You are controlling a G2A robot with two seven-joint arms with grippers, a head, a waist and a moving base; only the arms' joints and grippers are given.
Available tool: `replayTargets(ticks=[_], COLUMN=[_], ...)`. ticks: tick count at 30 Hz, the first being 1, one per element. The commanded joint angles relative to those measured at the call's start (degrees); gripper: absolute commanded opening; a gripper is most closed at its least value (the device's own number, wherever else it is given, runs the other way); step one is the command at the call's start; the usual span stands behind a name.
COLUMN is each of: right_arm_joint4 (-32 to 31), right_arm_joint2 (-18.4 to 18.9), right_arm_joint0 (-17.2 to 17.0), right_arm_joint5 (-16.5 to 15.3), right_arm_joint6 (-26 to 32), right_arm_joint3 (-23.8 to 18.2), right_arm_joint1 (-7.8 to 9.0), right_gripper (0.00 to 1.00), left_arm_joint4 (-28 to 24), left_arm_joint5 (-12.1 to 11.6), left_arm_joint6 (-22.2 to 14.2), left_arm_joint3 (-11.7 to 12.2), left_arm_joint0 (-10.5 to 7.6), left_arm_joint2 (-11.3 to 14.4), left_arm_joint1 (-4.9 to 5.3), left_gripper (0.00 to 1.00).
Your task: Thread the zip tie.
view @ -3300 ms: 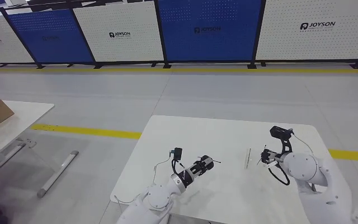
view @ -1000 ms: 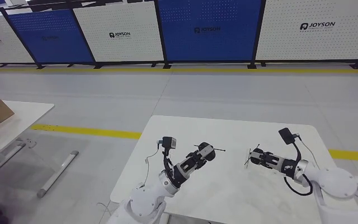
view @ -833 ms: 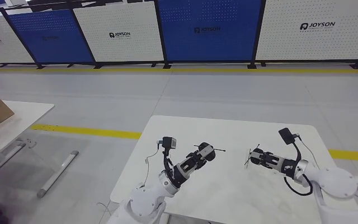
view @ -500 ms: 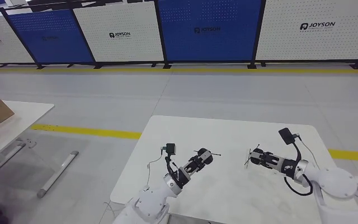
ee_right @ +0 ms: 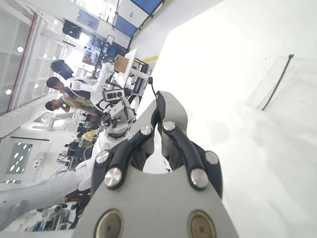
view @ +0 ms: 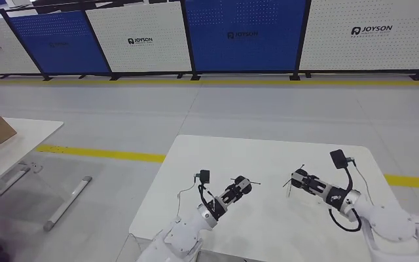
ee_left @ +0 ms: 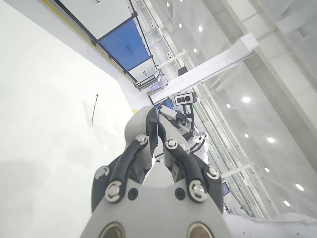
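The left end effector point(view: 239, 185) pinches a black zip tie point(view: 255, 182) pointing ahead toward the right end effector point(view: 296, 178), well apart, itself closed on a second tie point(ee_right: 153, 87) held roughly crosswise.

Black zip tie point(ee_right: 277, 81), plain white table point(ee_right: 210, 50), blue-and-white perforated panels point(view: 216, 46)

Overhead view; wrist cameras sharing table point(view: 262, 154)

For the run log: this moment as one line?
left claw: shut on zip tie | right claw: shut on second tie | claws apart | unthreaded
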Motion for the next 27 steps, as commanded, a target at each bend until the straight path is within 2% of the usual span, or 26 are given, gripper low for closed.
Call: replayTargets(ticks=[1, 4, 27], right_arm_joint4=[-0.58, -3.29, -3.29], right_arm_joint2=[-0.54, -1.44, -1.44], right_arm_joint0=[-1.35, -2.36, -2.36], right_arm_joint5=[-0.53, 0.53, 0.53], right_arm_joint6=[-3.55, -5.84, -5.84], right_arm_joint3=[-1.91, -3.95, -3.95], right_arm_joint1=[-0.06, 0.01, 0.01], right_gripper=[0.0, 0.0, 0.0], left_arm_joint4=[0.0, 0.0, 0.0], left_arm_joint5=[0.0, 0.0, 0.0], left_arm_joint6=[0.0, 0.0, 0.0], left_arm_joint3=[0.0, 0.0, 0.0], left_arm_joint0=[0.0, 0.0, 0.0], left_arm_joint2=[0.0, 0.0, 0.0], left_arm_joint1=[0.0, 0.0, 0.0], left_gripper=[0.0, 0.0, 0.0])
